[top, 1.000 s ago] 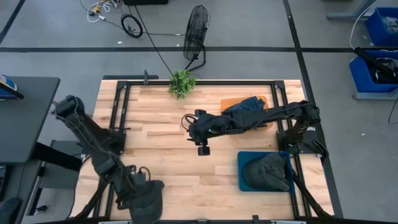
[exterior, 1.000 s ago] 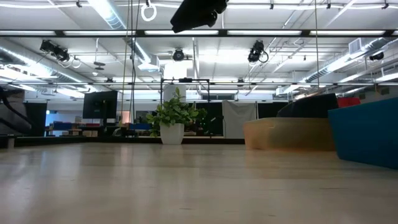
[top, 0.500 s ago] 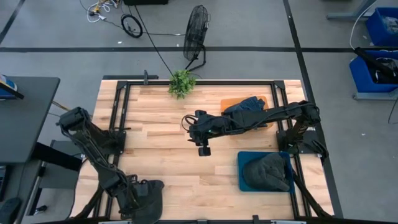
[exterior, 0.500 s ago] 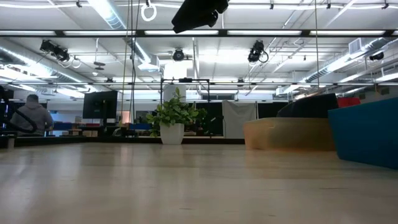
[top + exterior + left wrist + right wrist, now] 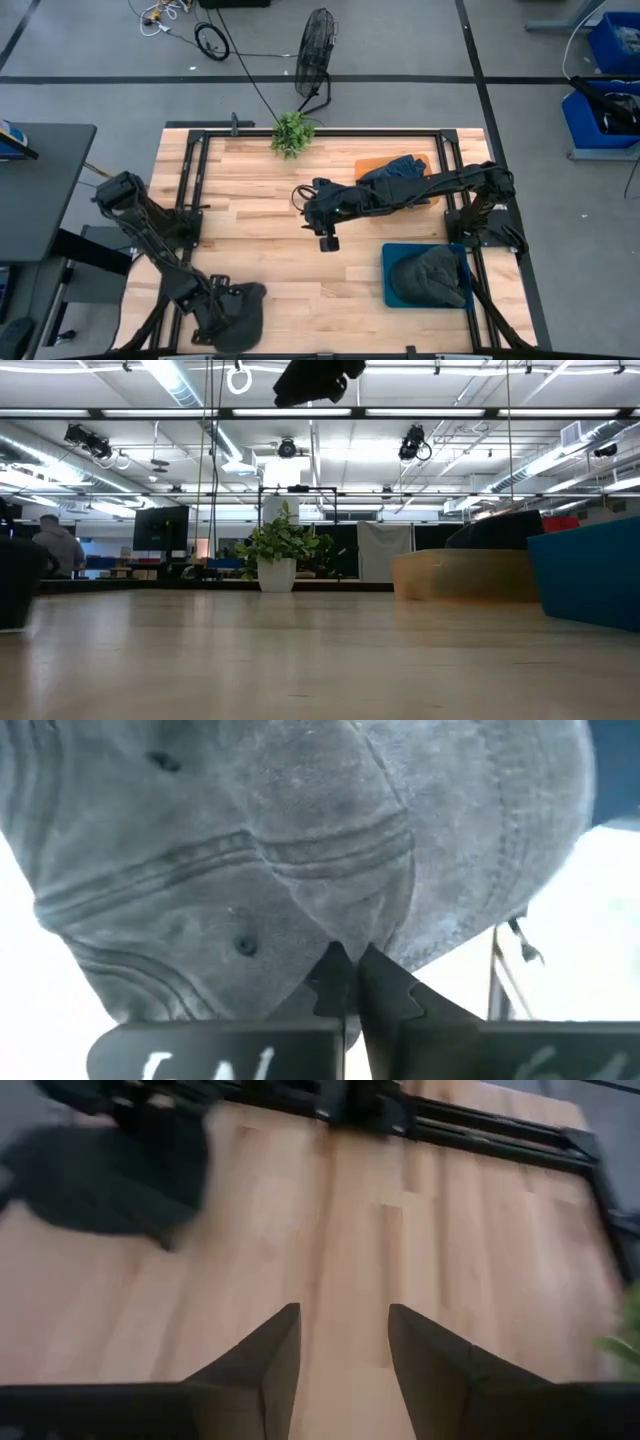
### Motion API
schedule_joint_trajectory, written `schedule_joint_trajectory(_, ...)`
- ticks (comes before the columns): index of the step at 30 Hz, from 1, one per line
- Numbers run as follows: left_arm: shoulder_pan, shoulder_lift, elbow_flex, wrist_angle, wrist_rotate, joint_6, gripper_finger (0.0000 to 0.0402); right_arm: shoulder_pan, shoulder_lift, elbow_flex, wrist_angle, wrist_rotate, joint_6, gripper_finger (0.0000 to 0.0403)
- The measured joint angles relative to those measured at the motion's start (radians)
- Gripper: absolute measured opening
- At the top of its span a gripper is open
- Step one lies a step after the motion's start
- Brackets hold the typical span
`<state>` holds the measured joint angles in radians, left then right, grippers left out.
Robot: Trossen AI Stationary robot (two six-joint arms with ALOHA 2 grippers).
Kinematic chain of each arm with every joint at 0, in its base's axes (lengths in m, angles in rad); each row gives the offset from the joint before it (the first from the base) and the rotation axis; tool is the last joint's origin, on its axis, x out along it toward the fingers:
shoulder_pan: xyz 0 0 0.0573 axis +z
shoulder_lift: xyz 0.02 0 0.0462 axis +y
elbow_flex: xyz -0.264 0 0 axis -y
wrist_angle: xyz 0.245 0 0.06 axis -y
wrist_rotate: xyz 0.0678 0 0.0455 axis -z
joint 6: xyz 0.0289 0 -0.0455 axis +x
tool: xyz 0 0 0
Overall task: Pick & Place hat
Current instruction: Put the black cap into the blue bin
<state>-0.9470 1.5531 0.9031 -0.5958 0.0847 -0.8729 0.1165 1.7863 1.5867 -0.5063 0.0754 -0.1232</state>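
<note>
A dark grey hat [image 5: 243, 312] lies on the wood table near its front left corner and fills the left wrist view [image 5: 300, 850]. My left gripper [image 5: 216, 306] is at the hat's left side, shut on it [image 5: 347, 982]. My right gripper [image 5: 326, 241] hangs open over the middle of the table with nothing between its fingers [image 5: 343, 1342]. The right wrist view shows the hat farther off [image 5: 110, 1175]. A second grey hat [image 5: 430, 277] lies in a blue tray [image 5: 388, 290] at the front right. My left gripper pinches a raised fold of the hat's crown [image 5: 345, 935] between its two fingers, at a stitched seam. The fingers come at it from the table's left side. In the high view the hat lies on the table to the right of the gripper.
An orange tray [image 5: 366, 165] with dark cloth hats stands at the back right, under my right arm. A small potted plant [image 5: 292, 132] stands at the far edge. Black frame rails [image 5: 190, 190] run along the table's sides. Bare wood lies between the grippers.
My left arm has swung toward the table's near edge and its gripper has come down against the hat. The hat has shifted a little toward the right. A dark shape has come in at the left edge of the low view.
</note>
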Motion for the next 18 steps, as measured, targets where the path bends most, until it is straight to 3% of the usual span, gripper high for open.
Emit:
schedule_joint_trajectory(4, 0.057, -0.060, 0.000, -0.075, -0.010, 0.191, 0.0006, 0.003, 0.000, 0.000, 0.059, -0.140, -0.035, 0.0157)
schedule_joint_trajectory(8, 0.118, -0.108, 0.000, -0.177, -0.099, 0.490, 0.0009, 0.018, 0.000, 0.000, 0.104, -0.264, -0.105, 0.0157)
schedule_joint_trajectory(13, 0.224, -0.155, 0.000, -0.236, -0.282, 0.805, 0.0011, 0.038, 0.000, 0.000, 0.118, -0.275, -0.150, 0.0157)
schedule_joint_trajectory(18, 0.372, -0.184, 0.000, -0.230, -0.316, 0.946, 0.0012, 0.048, 0.000, 0.000, 0.125, -0.275, -0.147, 0.0157)
